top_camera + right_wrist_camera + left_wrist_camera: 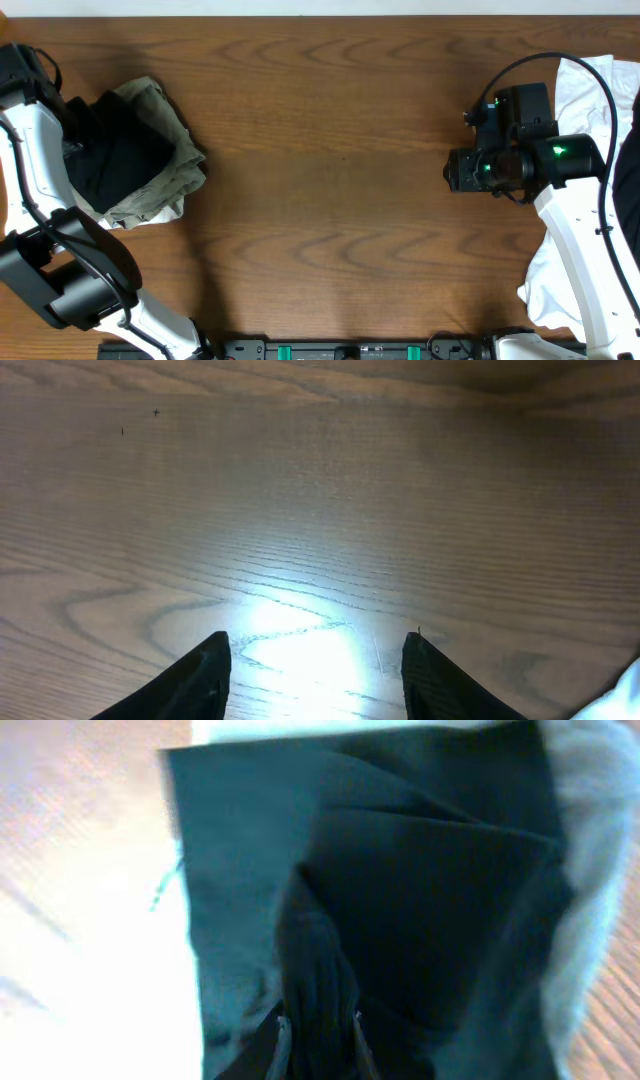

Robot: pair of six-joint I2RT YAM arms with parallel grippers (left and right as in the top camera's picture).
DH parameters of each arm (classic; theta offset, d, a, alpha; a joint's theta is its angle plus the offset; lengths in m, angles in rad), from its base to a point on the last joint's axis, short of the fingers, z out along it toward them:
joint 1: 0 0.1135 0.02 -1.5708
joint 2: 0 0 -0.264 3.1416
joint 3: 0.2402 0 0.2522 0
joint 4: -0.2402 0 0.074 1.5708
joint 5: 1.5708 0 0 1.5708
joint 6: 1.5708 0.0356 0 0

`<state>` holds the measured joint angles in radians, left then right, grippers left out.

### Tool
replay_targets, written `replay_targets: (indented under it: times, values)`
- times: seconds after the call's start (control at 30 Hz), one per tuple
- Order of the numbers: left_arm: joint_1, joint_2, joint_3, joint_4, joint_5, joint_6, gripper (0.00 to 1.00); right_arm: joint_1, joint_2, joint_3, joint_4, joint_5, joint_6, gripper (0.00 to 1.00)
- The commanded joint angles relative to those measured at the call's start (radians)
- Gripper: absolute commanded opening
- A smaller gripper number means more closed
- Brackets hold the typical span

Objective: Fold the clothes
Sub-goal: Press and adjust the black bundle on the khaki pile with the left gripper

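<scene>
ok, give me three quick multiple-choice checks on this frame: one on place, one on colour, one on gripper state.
1. Where on the table is the white garment?
A. left edge
B. right edge
C. centre

2. What colour is the piece under the black garment?
A. red
B. olive-grey
C. blue

3. How is the right gripper?
A. open over bare wood
B. shut on white cloth
C. shut on black cloth

Answers:
1 B: the overhead view shows it at the right edge.
2 B: the olive-grey garment sticks out around the black one.
3 A: its wrist view shows the fingers apart with only wood between them.
</scene>
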<state>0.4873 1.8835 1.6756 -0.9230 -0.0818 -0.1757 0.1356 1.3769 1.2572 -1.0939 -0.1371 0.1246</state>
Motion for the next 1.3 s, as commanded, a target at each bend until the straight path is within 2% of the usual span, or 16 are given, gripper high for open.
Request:
replay_targets:
  times: [0.0,0.13,0.17,0.2,0.27,0.37,0.47,0.57,0.77,0.87,1.1,1.27]
  values:
    - [0.008,0.004,-0.004,-0.008,-0.206,-0.135,0.19,-0.015,-0.003,-0.001,-0.003,0.01,-0.01,0.54]
    - [0.029,0.005,-0.004,-0.019,-0.302,-0.235,0.21,-0.015,-0.003,-0.001,-0.003,0.01,-0.01,0.54]
    - [0.037,0.006,-0.004,-0.019,-0.301,-0.242,0.25,-0.015,-0.003,-0.001,-0.003,0.01,-0.01,0.54]
    - [0.044,0.007,-0.004,-0.019,-0.301,-0.249,0.36,-0.015,-0.003,-0.001,-0.003,0.01,-0.01,0.54]
    - [0.058,0.008,-0.004,-0.03,-0.301,-0.25,0.48,-0.015,-0.003,-0.001,-0.002,0.01,-0.01,0.54]
    - [0.081,0.008,-0.004,-0.048,-0.296,-0.285,0.53,-0.015,-0.002,-0.001,-0.002,0.01,-0.01,0.54]
    - [0.097,0.004,0.002,-0.048,-0.169,-0.284,0.53,-0.015,-0.002,-0.001,-0.002,0.01,-0.01,0.54]
    - [0.096,-0.014,0.018,-0.028,0.016,-0.201,0.52,-0.015,-0.003,-0.002,-0.002,0.01,-0.01,0.54]
    - [0.084,-0.084,0.02,0.027,0.207,-0.109,0.53,-0.015,-0.002,-0.002,-0.002,0.01,-0.01,0.54]
    - [0.086,-0.086,0.018,0.002,0.182,-0.127,0.52,-0.015,-0.002,-0.002,-0.002,0.01,-0.01,0.54]
    - [0.087,-0.086,-0.03,-0.012,0.014,-0.204,0.51,-0.015,-0.002,-0.002,-0.002,0.01,-0.01,0.55]
    - [0.086,-0.065,-0.059,0.027,0.002,-0.203,0.51,-0.015,-0.002,-0.002,-0.003,0.01,-0.01,0.55]
